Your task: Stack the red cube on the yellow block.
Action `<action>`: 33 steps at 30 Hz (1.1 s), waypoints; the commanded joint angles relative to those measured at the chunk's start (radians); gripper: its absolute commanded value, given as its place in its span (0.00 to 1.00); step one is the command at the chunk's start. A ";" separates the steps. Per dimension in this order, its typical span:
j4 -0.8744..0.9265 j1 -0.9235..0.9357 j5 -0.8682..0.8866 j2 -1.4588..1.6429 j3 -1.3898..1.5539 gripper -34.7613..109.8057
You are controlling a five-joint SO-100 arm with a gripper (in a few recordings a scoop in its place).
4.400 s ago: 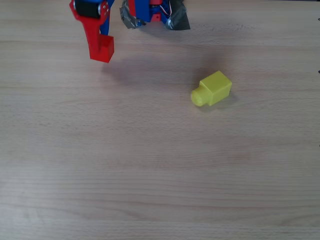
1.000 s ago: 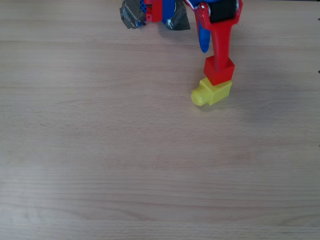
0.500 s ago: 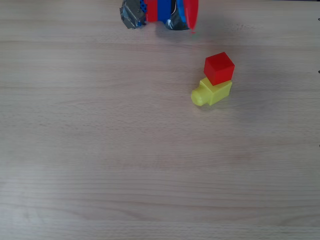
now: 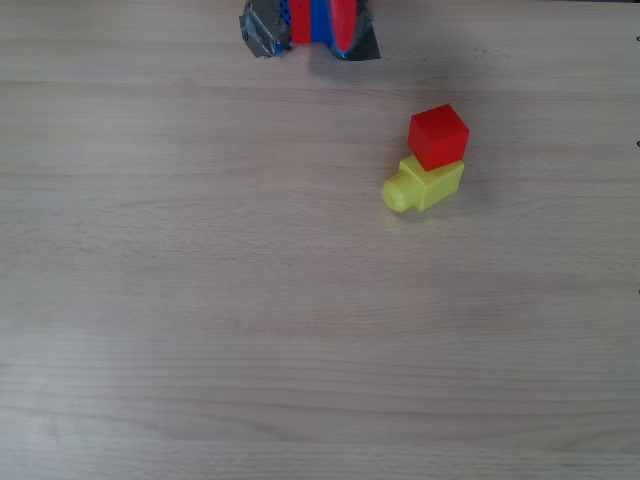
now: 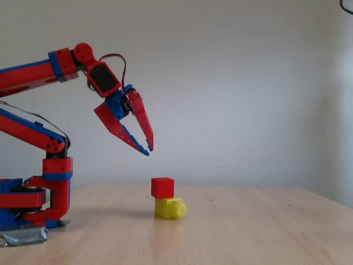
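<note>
- Red cube [image 5: 162,187] resting on top of yellow block [image 5: 167,207], touching it; in the overhead view the cube [image 4: 438,136] sits shifted toward the far edge of the block's body [image 4: 437,183], not fully centred.
- Yellow block lying on the wooden table [image 4: 250,330] with its round stub pointing sideways, away from the cube, toward the left of the overhead view.
- Gripper [image 5: 144,136] raised above and to the left of the stack in the fixed view, well apart from it, fingers nearly closed, grasping nothing.
- Arm base [image 5: 33,201] standing well left of the stack in the fixed view, taped down at the foot.
- Handling, as a judgement: cube likely light, rigid and glossy, so somewhat slippery; best taken across two opposite flat faces, near mid-height.
- Block likely equally light and stiff; easily nudged, so any contact with the stack risks sliding the cube off its offset seat.
- Count: one red cube, one yellow block, one gripper.
- Task apparently complete as things lie.
</note>
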 commanded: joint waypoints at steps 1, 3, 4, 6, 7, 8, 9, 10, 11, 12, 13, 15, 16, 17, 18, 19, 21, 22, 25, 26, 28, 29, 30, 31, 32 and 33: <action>-0.018 0.015 -0.011 0.046 0.012 0.24; -0.041 0.028 -0.048 0.077 0.067 0.24; -0.049 0.035 -0.063 0.095 0.098 0.24; -0.051 0.049 -0.077 0.135 0.160 0.24; -0.038 0.054 -0.081 0.152 0.187 0.24; -0.031 0.058 -0.084 0.170 0.216 0.24; -0.032 0.067 -0.084 0.193 0.247 0.24; -0.029 0.078 -0.086 0.215 0.273 0.24; -0.023 0.089 -0.089 0.235 0.296 0.24; -0.023 0.100 -0.091 0.253 0.316 0.24; -0.025 0.109 -0.095 0.268 0.333 0.24; -0.025 0.120 -0.114 0.290 0.357 0.24; -0.026 0.123 -0.114 0.307 0.370 0.24; -0.026 0.123 -0.114 0.324 0.380 0.24; -0.025 0.123 -0.103 0.344 0.391 0.24; -0.025 0.120 -0.060 0.362 0.405 0.24; -0.025 0.118 -0.029 0.405 0.439 0.24; -0.020 0.120 -0.023 0.433 0.457 0.24; -0.003 0.127 0.012 0.502 0.511 0.24; 0.006 0.133 0.009 0.520 0.523 0.24; 0.018 0.146 0.005 0.546 0.546 0.24; 0.014 0.147 0.021 0.546 0.555 0.24; 0.009 0.147 0.040 0.546 0.568 0.24; 0.005 0.144 0.063 0.546 0.578 0.24; 0.006 0.143 0.080 0.546 0.578 0.24; 0.006 0.141 0.083 0.546 0.578 0.24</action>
